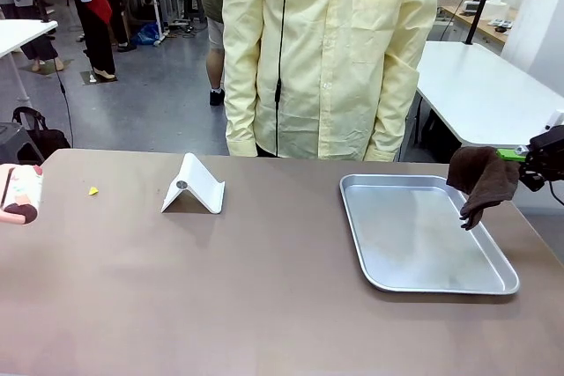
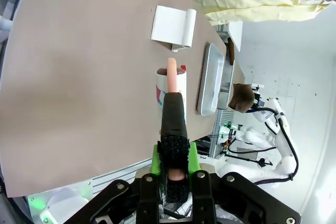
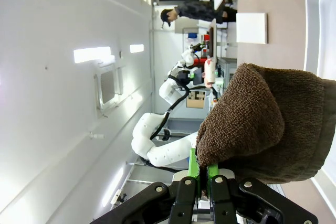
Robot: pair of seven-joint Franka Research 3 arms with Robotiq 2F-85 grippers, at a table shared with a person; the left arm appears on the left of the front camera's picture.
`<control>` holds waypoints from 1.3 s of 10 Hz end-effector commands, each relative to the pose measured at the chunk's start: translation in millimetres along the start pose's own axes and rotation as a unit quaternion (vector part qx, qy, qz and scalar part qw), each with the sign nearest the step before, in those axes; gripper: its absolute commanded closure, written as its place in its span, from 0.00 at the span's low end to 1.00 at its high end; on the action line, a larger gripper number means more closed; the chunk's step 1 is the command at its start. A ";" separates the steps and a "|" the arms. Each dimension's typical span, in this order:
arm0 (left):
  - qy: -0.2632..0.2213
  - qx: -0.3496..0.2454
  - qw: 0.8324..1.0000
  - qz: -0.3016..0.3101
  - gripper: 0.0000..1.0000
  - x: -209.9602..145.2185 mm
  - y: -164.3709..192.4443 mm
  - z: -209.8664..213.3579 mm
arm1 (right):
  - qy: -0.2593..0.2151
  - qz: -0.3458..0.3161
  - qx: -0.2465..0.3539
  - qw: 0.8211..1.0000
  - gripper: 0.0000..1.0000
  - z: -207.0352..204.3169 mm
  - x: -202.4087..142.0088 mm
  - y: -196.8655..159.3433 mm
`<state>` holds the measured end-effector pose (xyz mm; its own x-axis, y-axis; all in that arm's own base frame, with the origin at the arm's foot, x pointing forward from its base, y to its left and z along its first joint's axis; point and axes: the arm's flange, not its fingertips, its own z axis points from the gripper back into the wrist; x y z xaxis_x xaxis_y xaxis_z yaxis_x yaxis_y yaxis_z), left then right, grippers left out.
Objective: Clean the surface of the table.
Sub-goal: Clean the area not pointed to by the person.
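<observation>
One table, tray, stand, cloth, scrap and lint roller each.

Left gripper: jaws clamped on a dark handle, with the green pads pressed to both its sides. The right arm enters at the right edge, fingers pointing sideways. Right gripper: pinching a corner of a brown cloth, which hangs down.
</observation>
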<state>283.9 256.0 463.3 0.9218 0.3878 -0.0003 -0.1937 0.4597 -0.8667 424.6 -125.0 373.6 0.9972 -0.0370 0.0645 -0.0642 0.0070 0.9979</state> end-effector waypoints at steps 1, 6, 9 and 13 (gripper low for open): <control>-0.010 0.022 1.000 -0.010 0.79 20.0 -6.3 -11.4 | -0.003 0.011 -0.001 1.000 0.94 -2.4 2.0 2.5; -0.050 0.118 0.990 0.053 0.79 135.4 -10.1 -62.6 | -0.003 0.011 -0.001 1.000 0.94 -2.4 2.0 2.5; -0.087 0.153 0.982 0.069 0.79 165.1 1.1 -80.4 | -0.003 0.011 -0.001 1.000 0.94 -2.4 2.0 2.5; -0.094 0.171 0.977 0.084 0.79 176.6 14.4 -100.6 | -0.003 0.011 -0.001 1.000 0.94 -2.4 2.0 2.5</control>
<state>474.8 257.0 402.3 0.8081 0.5890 0.0081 -0.4445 0.6188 -0.6477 424.7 -124.6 373.5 0.9973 -0.0365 0.0642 -0.0640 0.0070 0.9979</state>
